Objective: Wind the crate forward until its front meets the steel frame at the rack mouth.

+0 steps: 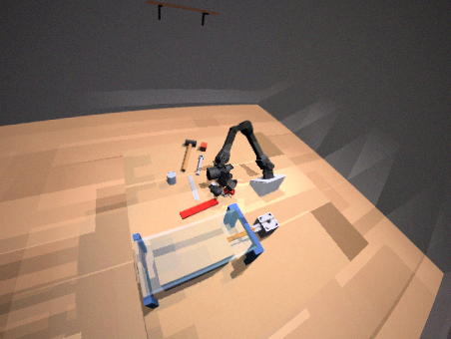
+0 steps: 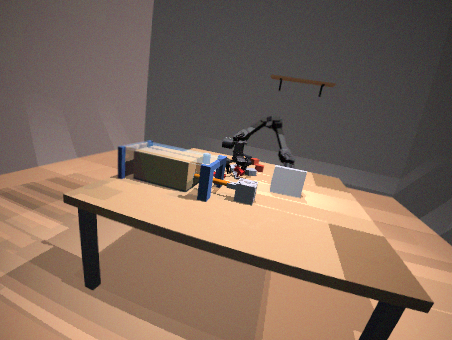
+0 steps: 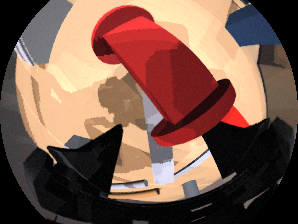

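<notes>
No text, label, brand, number or sign can be read in any of the views. The tools, the winch and the guard cubby all show plain, unmarked surfaces. The walls and bench likewise carry no writing.

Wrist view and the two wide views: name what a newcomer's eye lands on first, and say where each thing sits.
In the wrist view a fat red handle grip fills the frame, lying on the bench just below the open, empty claw. From the top, the clear-panelled cubby with blue corner posts stands out, the grey winch at its mouth. A flat red bar lies between cubby and arm.
</notes>
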Motion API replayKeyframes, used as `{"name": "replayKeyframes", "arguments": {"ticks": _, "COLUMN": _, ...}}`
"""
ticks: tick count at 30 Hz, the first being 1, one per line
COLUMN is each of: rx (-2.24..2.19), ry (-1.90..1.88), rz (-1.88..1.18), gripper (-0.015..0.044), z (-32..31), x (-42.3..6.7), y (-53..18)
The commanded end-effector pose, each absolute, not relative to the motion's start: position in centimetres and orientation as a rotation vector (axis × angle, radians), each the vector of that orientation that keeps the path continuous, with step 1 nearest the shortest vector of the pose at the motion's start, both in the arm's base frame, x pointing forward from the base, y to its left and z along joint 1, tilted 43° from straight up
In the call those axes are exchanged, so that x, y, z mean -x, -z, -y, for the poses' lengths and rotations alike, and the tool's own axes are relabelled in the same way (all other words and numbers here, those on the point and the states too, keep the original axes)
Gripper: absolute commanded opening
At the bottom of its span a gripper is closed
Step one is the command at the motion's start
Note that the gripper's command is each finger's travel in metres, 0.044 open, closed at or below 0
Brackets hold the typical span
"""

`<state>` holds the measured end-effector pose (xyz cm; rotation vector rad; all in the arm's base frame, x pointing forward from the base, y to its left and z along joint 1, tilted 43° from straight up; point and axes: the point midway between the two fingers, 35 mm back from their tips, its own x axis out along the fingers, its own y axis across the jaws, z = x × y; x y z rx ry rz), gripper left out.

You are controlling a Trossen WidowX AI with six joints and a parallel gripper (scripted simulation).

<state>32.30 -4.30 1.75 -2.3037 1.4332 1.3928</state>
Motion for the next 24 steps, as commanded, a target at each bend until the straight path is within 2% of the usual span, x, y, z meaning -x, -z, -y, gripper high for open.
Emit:
{"name": "replayKeyframes", "arguments": {"ticks": 1, "rx": 2.304, "ry": -1.393, "rz": -1.433, "gripper": 0.0414, "z": 4.30, "x": -32.30, "y": -1.75}}
{"name": "replayKeyframes", "arguments": {"ticks": 13, "rx": 2.304, "ry": -1.393, "rz": -1.433, "gripper": 0.0099, "z": 4.30, "x": -32.30, "y": -1.75}}
{"name": "replayKeyframes", "arguments": {"ticks": 23, "rx": 2.304, "ry": -1.393, "rz": -1.433, "gripper": 0.0032, "z": 4.30, "x": -32.30, "y": -1.75}}
{"name": "replayKeyframes", "arguments": {"ticks": 24, "rx": 2.304, "ry": -1.393, "rz": -1.433, "gripper": 0.0006, "z": 4.30, "x": -32.30, "y": -1.75}}
